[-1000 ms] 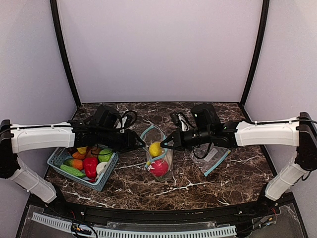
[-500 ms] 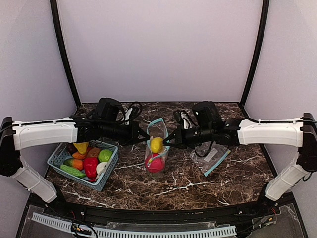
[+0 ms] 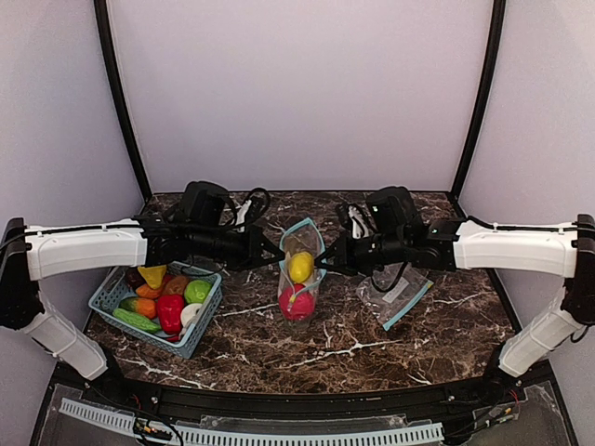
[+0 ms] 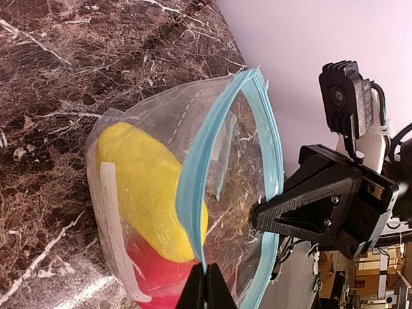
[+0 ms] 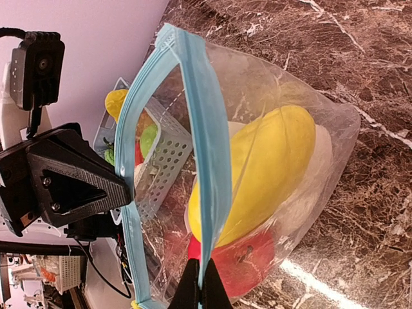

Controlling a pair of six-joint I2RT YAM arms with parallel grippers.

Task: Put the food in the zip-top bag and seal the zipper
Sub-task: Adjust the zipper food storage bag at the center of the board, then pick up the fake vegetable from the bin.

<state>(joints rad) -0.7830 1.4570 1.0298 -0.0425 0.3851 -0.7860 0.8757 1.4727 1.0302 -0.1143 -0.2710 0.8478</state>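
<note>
Because both pairs of jaws are pinched nearly flat, each with only the blue zipper strip (image 4: 193,193) between its tips, the grip is on thin film and nothing else. Entry for the left gripper (image 4: 206,288): closed on the strip at the left side of the mouth of the zip-top bag (image 3: 302,229). Entry for the right gripper (image 5: 201,284): closed on the strip at the opposite side. The mouth is held open between them in a lens shape, with the bag upright. Whether its bottom rests on the marble table (image 3: 372,346) cannot be told.

Inside the bag: yellow fruit (image 5: 270,161) uppermost, red fruit (image 5: 248,261) beneath it, and something pale behind the yellow one, unidentified. Left of the bag: teal basket (image 3: 105,299) holding more of the food (image 3: 170,309) in red, green, orange and yellow pieces, not yet bagged. Right of the bag: a second bag (image 3: 402,295) lying flat.

Handling, judged:
- Bag film is limp and slick, with no stiffness of its own. The zipper strip is the only firm line, so hold there, near its ends.
- Contents look light (probably hollow plastic) but they sag the film, and a slack pinch could let the strip slide out.
- Toy pieces are hard, glossy, rounded and light. They are likely to squirt from a two-finger grip unless taken across the narrowest part. Not fragile.
- Both grippers are occupied. One must let go to fetch more food, and the mouth would probably collapse.
</note>
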